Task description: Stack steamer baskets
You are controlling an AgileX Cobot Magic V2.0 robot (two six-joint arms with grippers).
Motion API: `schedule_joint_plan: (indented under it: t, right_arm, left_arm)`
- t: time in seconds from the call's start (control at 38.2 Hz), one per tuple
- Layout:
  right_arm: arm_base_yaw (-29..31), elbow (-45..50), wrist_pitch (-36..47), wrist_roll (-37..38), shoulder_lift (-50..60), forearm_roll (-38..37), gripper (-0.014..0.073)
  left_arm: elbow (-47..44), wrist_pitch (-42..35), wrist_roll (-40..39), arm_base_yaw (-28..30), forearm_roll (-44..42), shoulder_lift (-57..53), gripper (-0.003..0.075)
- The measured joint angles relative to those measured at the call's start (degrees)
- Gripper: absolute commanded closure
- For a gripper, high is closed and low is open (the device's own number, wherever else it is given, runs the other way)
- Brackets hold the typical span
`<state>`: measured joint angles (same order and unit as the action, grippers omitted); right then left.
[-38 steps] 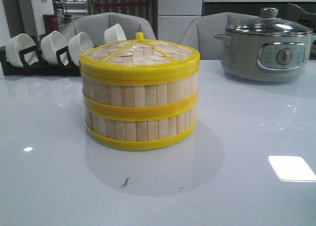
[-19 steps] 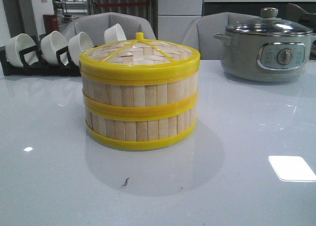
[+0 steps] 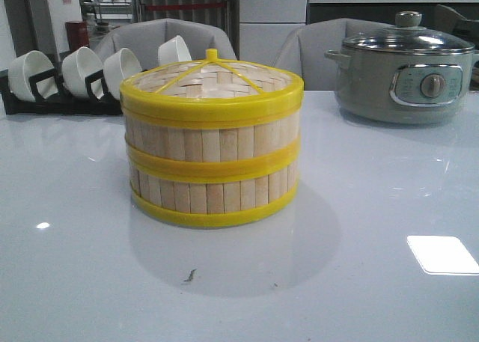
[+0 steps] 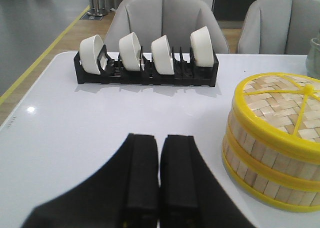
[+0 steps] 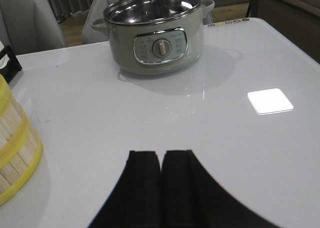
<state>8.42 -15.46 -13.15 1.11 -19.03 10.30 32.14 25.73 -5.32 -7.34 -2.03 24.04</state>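
Nothing moved — steamer baskets [image 3: 212, 170] stacked, lid [image 3: 212, 80] seemingly on top.

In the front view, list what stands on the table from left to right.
Rack of white bowls → stacked steamer baskets with the lid on top → grey electric pot.

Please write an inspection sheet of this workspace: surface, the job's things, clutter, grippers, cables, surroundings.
Surface: glossy white table, with light reflections and a small dark mark in front of the stack.
Job's things: two round bamboo-slat steamer baskets with yellow rims, stacked one on the other; domed woven bamboo lid with yellow knob on top.
Clutter: grey electric pot with glass lid; black rack of white bowls.
Grippers: left gripper shut, empty, apart from the stack; right gripper shut, empty.
Cables: nothing seen.
Surroundings: grey chairs behind the table.
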Motion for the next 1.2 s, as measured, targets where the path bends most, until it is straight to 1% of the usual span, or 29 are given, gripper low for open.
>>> schedule_joint_plan:
  t: [0.63, 0.86, 0.99, 1.2]
  right_arm:
    - [0.0, 0.0, 0.0, 0.0, 0.0, 0.0, 0.0541]
    - [0.0, 0.0, 0.0, 0.0, 0.0, 0.0, 0.0541]
    - [0.0, 0.0, 0.0, 0.0, 0.0, 0.0, 0.0541]
    - [0.0, 0.0, 0.0, 0.0, 0.0, 0.0, 0.0541]
  left_arm:
    - [0.0, 0.0, 0.0, 0.0, 0.0, 0.0, 0.0625]
    - [-0.1, -0.3, 0.0, 0.0, -1.2, -1.0, 0.0625]
    - [-2.7, -4.4, 0.0, 0.0, -1.4, -3.9, 0.0625]
    - [-14.0, -14.8, 0.0, 0.0, -1.5, -12.4, 0.0625]
